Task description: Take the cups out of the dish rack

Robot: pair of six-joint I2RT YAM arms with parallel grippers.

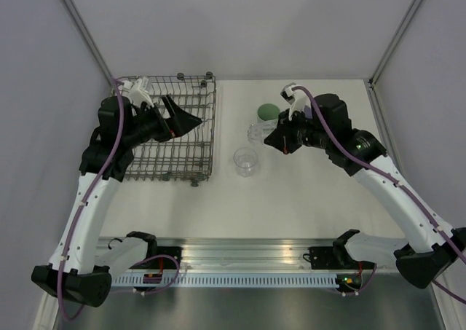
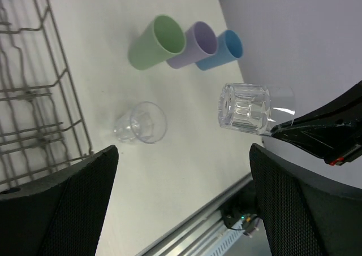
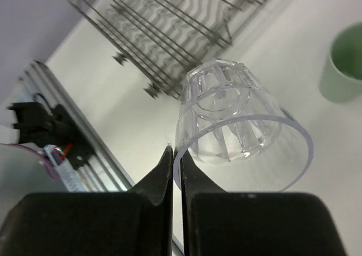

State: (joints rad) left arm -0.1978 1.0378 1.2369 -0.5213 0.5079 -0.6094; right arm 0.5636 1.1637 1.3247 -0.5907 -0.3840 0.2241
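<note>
Pinching the wall of a clear cup (image 3: 243, 126) at its rim, the right gripper (image 3: 176, 168) has its fingers pressed almost together, with only the thin plastic between them. The cup hangs tilted on its side above the table (image 1: 313, 191), its mouth toward the wrist camera and its ribbed base pointing away. In the top view the right arm reaches from the lower right to the centre of the frame. The left gripper (image 2: 184, 151) is spread wide and holds nothing. Its arm rises along the left side and bends over the dish rack (image 1: 171, 137) in the upper left. A second clear cup (image 1: 246, 161) stands upright on the table just right of the rack. Beyond it, the pale green cup (image 2: 158, 41), lavender cup (image 2: 195, 44) and blue cup (image 2: 223, 50) stand in a close row.
</note>
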